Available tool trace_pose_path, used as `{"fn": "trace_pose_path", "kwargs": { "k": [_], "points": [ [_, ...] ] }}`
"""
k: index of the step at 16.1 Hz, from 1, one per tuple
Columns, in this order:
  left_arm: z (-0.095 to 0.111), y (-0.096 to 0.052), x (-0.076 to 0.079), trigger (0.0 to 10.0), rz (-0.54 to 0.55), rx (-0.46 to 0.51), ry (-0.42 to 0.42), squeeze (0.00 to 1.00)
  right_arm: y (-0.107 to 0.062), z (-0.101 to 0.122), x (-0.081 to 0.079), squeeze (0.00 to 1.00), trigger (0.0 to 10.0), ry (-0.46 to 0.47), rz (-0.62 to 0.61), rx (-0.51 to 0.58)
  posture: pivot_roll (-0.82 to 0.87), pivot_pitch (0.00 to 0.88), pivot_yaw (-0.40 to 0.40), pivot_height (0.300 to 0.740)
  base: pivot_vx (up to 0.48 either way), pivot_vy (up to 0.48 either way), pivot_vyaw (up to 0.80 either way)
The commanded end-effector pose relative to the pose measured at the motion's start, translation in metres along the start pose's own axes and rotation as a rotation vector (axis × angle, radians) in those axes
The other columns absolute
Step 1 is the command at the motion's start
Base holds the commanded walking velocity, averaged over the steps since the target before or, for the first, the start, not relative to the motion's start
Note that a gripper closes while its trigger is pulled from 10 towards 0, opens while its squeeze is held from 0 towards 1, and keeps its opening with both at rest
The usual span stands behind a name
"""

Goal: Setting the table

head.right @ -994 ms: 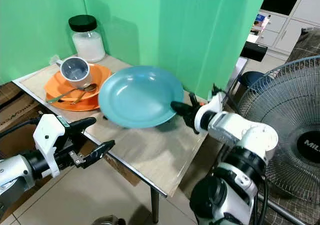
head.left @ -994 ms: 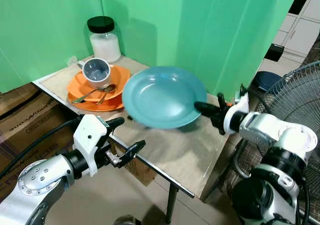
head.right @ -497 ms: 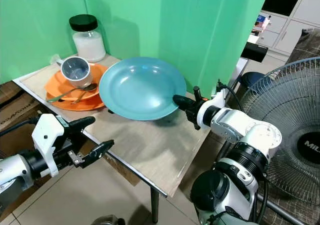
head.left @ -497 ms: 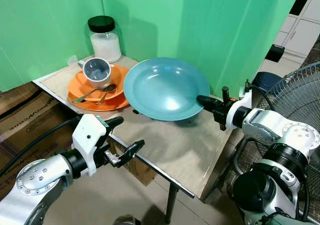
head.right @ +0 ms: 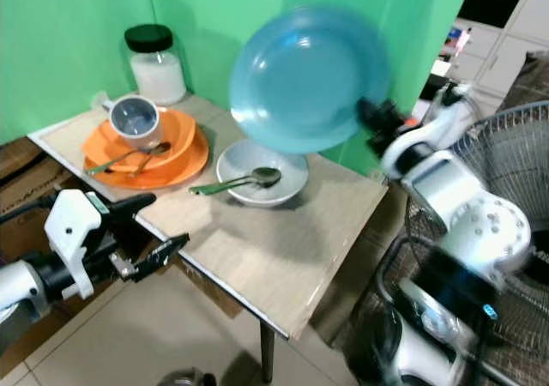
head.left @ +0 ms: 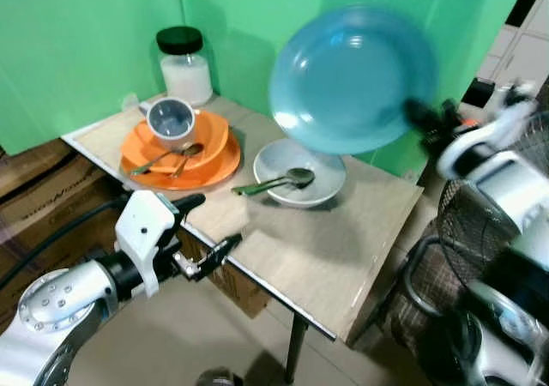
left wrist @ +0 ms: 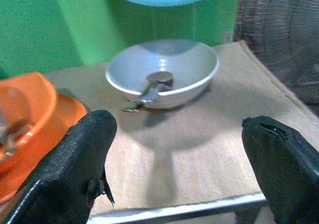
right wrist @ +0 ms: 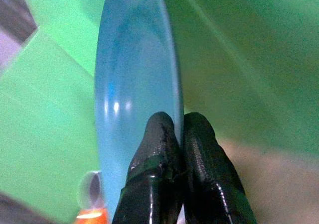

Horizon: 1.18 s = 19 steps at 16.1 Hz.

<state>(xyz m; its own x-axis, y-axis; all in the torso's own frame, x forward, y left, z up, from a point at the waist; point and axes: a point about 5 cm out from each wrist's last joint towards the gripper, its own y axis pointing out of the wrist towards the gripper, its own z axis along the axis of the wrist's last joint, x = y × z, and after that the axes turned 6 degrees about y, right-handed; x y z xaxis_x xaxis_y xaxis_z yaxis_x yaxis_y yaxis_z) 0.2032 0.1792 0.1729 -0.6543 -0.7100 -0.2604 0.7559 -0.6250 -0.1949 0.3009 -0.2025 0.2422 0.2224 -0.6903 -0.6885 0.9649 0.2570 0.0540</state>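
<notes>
A makeshift indoor test corner. Green backdrop sheets (head.left: 86, 43) stand behind a small table (head.left: 343, 257). A standing fan (head.right: 506, 163) and cardboard boxes (head.left: 34, 197) flank it.

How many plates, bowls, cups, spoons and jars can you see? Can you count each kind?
Plates: 2, the round blue plate held up by the right gripper, and the flat orange plate.
Bowls: 2, the orange bowl and the white bowl.
Cups: 1, the grey cup.
Spoons: 3.
Jars: 1, the black-lidded glass jar.
Total: 9.
</notes>
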Motion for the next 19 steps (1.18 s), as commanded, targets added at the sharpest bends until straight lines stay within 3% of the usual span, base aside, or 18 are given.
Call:
{"fn": "trace_pose_path", "kwargs": {
  "k": [1,2,3,4,5,6,7,8,9,13,19],
  "points": [
    [0.008,0.0,-0.004,10.0,0.076,0.042,0.045,0.0,-0.006,0.008,-0.036,0.0,0.0,-0.199,0.16,0.091,0.11,0.0,-0.008,0.74,0.0,0.0,0.0],
    [0.012,0.002,-0.004,10.0,0.129,0.077,0.04,0.0,-0.012,0.005,-0.046,0.0,0.0,-0.27,0.206,0.11,0.11,0.0,-0.007,0.74,0.0,0.0,0.0],
    [0.013,0.002,-0.005,10.0,0.157,0.085,0.041,0.0,-0.015,0.002,-0.048,0.0,0.0,-0.256,0.218,0.1,0.1,0.0,-0.003,0.74,0.0,0.0,0.0],
    [0.021,0.005,-0.007,10.0,0.242,0.122,0.043,0.0,-0.023,-0.006,-0.049,0.0,3.1,-0.309,0.245,0.119,0.08,0.0,0.005,0.74,0.0,0.0,0.0],
    [0.025,0.008,-0.009,10.0,0.289,0.144,0.037,0.0,-0.026,-0.009,-0.048,0.0,8.6,-0.346,0.229,0.15,0.08,0.0,0.01,0.74,0.0,0.0,0.0],
    [0.025,0.013,-0.013,10.0,0.337,0.148,0.027,0.0,-0.028,-0.01,-0.047,0.0,10.0,-0.345,0.213,0.19,0.07,0.0,0.015,0.74,0.0,0.0,0.0],
    [0.023,0.016,-0.016,10.0,0.373,0.132,0.026,0.0,-0.029,-0.013,-0.046,0.0,10.0,-0.353,0.205,0.195,0.07,0.0,0.017,0.74,0.0,0.0,0.0],
    [0.02,0.024,-0.019,10.0,0.447,0.133,0.034,0.0,-0.029,-0.025,-0.046,0.0,10.0,-0.49,0.186,0.178,0.05,0.0,0.022,0.74,0.0,0.0,0.0],
    [0.021,0.027,-0.018,10.0,0.467,0.139,0.055,0.0,-0.029,-0.03,-0.044,0.0,10.0,-0.518,0.152,0.181,0.05,0.0,0.022,0.74,0.0,0.0,0.0],
    [0.026,0.03,-0.005,10.0,0.418,0.18,0.022,0.0,-0.032,-0.035,-0.045,0.0,10.0,-0.499,0.109,0.251,0.04,0.0,0.018,0.74,0.0,0.0,-0.8],
    [0.03,0.029,-0.004,10.0,0.432,0.208,0.022,0.0,-0.028,-0.037,-0.048,0.0,10.0,-0.434,0.126,0.284,0.05,0.0,0.009,0.74,0.0,0.0,-0.8]
  ]
}}
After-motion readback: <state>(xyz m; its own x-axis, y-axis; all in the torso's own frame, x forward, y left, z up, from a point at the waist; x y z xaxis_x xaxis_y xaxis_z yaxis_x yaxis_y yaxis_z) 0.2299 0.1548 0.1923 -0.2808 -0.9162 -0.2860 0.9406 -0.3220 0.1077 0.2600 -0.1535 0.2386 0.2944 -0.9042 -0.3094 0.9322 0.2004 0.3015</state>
